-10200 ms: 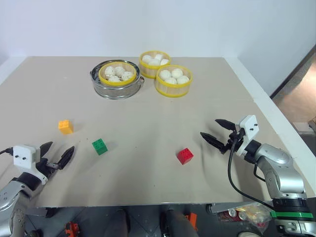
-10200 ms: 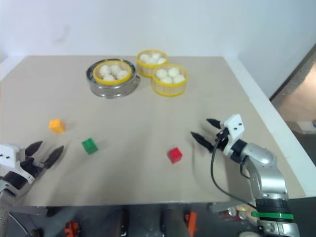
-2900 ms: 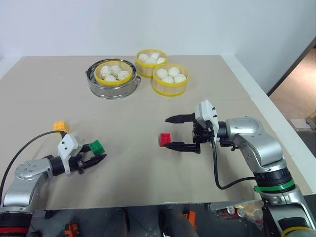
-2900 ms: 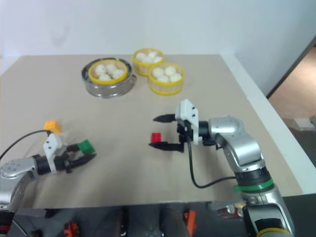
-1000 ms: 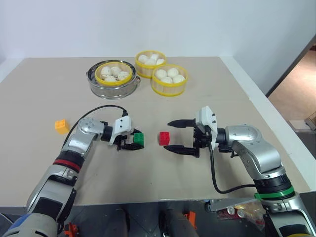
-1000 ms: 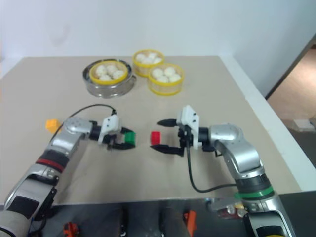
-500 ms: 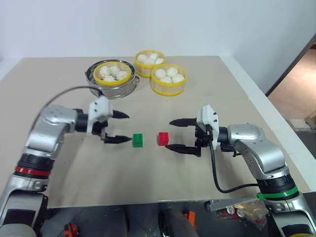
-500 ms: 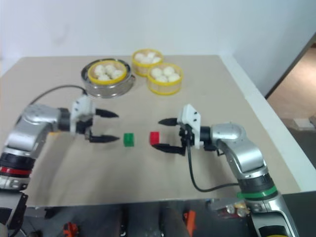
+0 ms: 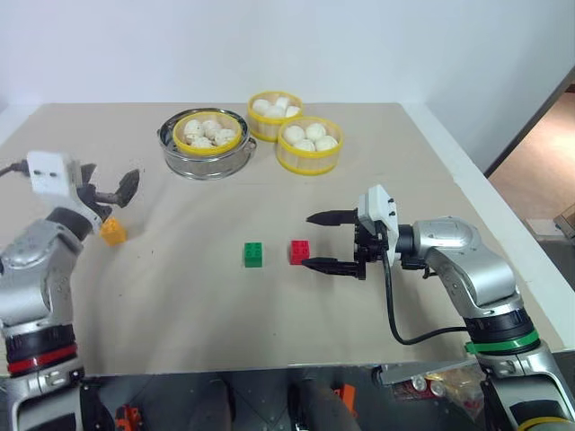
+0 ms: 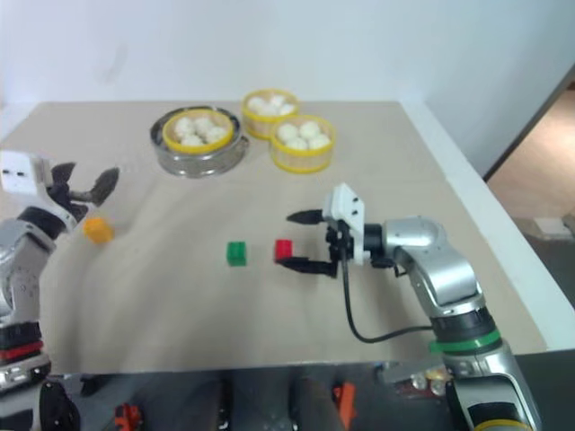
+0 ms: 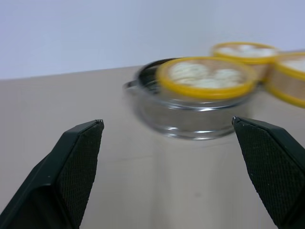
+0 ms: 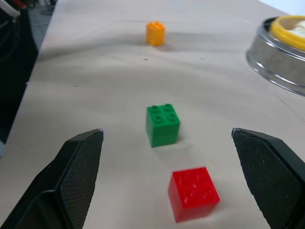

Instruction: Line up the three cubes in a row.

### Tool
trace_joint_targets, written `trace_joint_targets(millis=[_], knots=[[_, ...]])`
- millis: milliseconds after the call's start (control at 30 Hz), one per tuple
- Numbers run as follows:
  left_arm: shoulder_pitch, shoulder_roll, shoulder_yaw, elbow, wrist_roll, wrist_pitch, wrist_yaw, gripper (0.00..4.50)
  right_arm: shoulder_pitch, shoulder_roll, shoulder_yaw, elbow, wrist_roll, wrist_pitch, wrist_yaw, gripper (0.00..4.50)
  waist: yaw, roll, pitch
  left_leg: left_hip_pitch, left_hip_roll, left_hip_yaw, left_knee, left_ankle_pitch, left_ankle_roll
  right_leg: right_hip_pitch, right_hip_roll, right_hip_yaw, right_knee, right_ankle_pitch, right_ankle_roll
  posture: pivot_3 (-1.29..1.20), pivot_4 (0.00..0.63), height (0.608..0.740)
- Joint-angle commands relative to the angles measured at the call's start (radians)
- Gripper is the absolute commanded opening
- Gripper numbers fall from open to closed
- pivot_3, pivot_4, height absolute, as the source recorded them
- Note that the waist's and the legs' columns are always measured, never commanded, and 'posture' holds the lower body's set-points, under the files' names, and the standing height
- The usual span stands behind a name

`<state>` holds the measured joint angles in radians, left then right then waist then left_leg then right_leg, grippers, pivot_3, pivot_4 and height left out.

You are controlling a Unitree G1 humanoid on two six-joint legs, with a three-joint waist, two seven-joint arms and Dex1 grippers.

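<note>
Cubes, three, studded plastic: green cube and red cube sit side by side, apart, at centre frame in the head views; orange-yellow cube lies well apart at mid-left, off their line.

Surface: beige table with a pale raised edge along the right; white wall behind; a strip of brown floor at far right.

Other items: metal steamer pot holding one yellow-rimmed basket of white buns; two more bun baskets beside it, upper centre.

Right gripper: jaws spread wide, empty, just right of the red cube.

Left gripper: raised at left of frame above the orange-yellow cube, jaws wide apart, holding nothing.

Right wrist view: all three cubes seen between its fingers, stud tops legible.

Left wrist view: pot and baskets ahead between its fingers.
</note>
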<state>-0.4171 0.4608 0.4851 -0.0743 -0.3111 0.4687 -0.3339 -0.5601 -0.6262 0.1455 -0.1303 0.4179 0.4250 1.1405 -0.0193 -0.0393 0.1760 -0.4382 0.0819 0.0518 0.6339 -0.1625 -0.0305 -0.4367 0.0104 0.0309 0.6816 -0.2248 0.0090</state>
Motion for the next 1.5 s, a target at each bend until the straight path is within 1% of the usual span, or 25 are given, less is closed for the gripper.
trace_joint_targets(millis=[33, 133, 233, 433, 667, 900, 1200, 1233, 1300, 1400, 1467, 1500], knots=[[-0.014, -0.052, 0.047, -0.078, 0.026, 0.017, 0.194, 4.48, -0.031, 0.001, 0.001, 0.016, -0.010, -0.034, 0.028, 4.50, 0.000, -0.001, 0.000, 0.000, 0.000, 0.000, 0.000, 0.000, 0.000, 0.000, 0.000, 0.000, 0.000, 0.001, 0.000, 0.00, 0.150, 0.740], [0.014, -0.075, 0.023, -0.085, 0.047, 0.030, 0.257, 4.48, -0.037, 0.000, 0.006, 0.027, -0.018, -0.044, 0.038, 4.50, -0.001, -0.002, -0.001, 0.001, 0.000, 0.000, 0.000, 0.000, 0.000, 0.000, 0.000, 0.001, 0.000, 0.002, 0.000, 0.00, 0.150, 0.740], [0.036, -0.111, 0.028, -0.079, 0.040, 0.044, 0.312, 4.48, -0.037, 0.002, 0.004, 0.027, -0.018, -0.044, 0.045, 4.50, -0.002, -0.002, -0.001, 0.001, 0.000, 0.001, 0.000, 0.000, 0.000, 0.000, 0.000, 0.001, 0.000, 0.002, 0.000, 0.00, 0.150, 0.740], [0.098, -0.150, -0.004, -0.092, 0.034, 0.061, 0.337, 4.48, -0.042, 0.039, -0.050, 0.008, 0.056, -0.005, 0.019, 4.50, -0.002, -0.002, -0.001, 0.001, 0.000, 0.000, 0.000, 0.000, -0.001, 0.000, 0.001, 0.001, 0.000, 0.002, 0.000, 0.00, 0.150, 0.740], [0.116, -0.143, -0.010, -0.033, 0.035, 0.045, 0.324, 4.48, -0.057, 0.087, -0.093, 0.003, 0.097, -0.005, -0.029, 4.50, -0.002, -0.002, -0.001, 0.001, 0.000, 0.000, 0.000, 0.000, -0.001, 0.000, 0.001, 0.001, 0.000, 0.003, 0.000, 0.00, 0.150, 0.740], [0.120, -0.154, 0.006, -0.006, 0.025, 0.041, 0.341, 4.48, -0.054, 0.081, -0.090, 0.011, 0.077, -0.019, -0.030, 4.50, -0.002, -0.002, -0.001, 0.001, 0.000, 0.000, 0.000, 0.000, -0.001, -0.001, 0.001, 0.001, 0.000, 0.002, -0.001, 0.00, 0.150, 0.740], [0.090, -0.138, -0.007, 0.105, 0.035, 0.033, 0.353, 4.48, -0.037, 0.077, -0.073, 0.006, 0.056, -0.042, -0.023, 4.50, -0.002, -0.002, -0.001, 0.001, 0.000, 0.000, 0.000, 0.000, -0.001, -0.001, 0.001, 0.001, 0.000, 0.002, -0.001, 0.00, 0.150, 0.740], [0.086, -0.132, -0.009, 0.115, 0.034, 0.030, 0.347, 3.97, -0.036, 0.078, -0.073, 0.006, 0.054, -0.044, -0.023, 4.50, -0.002, -0.002, -0.001, 0.001, 0.000, 0.000, 0.000, 0.000, -0.001, -0.001, 0.001, 0.001, 0.000, 0.002, -0.001, 0.00, 0.150, 0.740], [0.077, -0.125, -0.008, 0.137, 0.040, 0.026, 0.355, 3.41, -0.032, 0.078, -0.073, 0.005, 0.050, -0.048, -0.023, 4.50, -0.002, -0.002, -0.001, 0.000, 0.000, 0.000, 0.000, 0.000, -0.001, -0.001, 0.001, 0.001, 0.000, 0.002, -0.001, 0.00, 0.150, 0.740], [0.073, -0.115, -0.013, 0.154, 0.046, 0.027, 0.356, 2.36, -0.026, 0.075, -0.072, 0.002, 0.045, -0.054, -0.022, 4.50, -0.002, -0.002, -0.001, 0.000, 0.000, 0.000, 0.000, 0.000, -0.001, -0.001, 0.001, 0.001, 0.000, 0.002, -0.001, 0.00, 0.150, 0.740], [0.071, -0.103, -0.022, 0.161, 0.051, 0.025, 0.347, 1.78, -0.022, 0.073, -0.072, -0.001, 0.045, -0.055, -0.022, 4.50, -0.002, -0.002, -0.001, 0.001, 0.000, 0.001, 0.000, 0.000, -0.001, -0.001, 0.001, 0.001, 0.000, 0.002, -0.001, 0.00, 0.150, 0.740], [0.070, -0.096, -0.028, 0.163, 0.054, 0.023, 0.337, 1.37, -0.020, 0.072, -0.072, -0.002, 0.044, -0.055, -0.022, 4.50, -0.002, -0.002, -0.001, 0.000, 0.000, 0.001, 0.000, 0.000, -0.001, -0.001, 0.001, 0.001, -0.001, 0.002, -0.001, 0.00, 0.150, 0.740]])
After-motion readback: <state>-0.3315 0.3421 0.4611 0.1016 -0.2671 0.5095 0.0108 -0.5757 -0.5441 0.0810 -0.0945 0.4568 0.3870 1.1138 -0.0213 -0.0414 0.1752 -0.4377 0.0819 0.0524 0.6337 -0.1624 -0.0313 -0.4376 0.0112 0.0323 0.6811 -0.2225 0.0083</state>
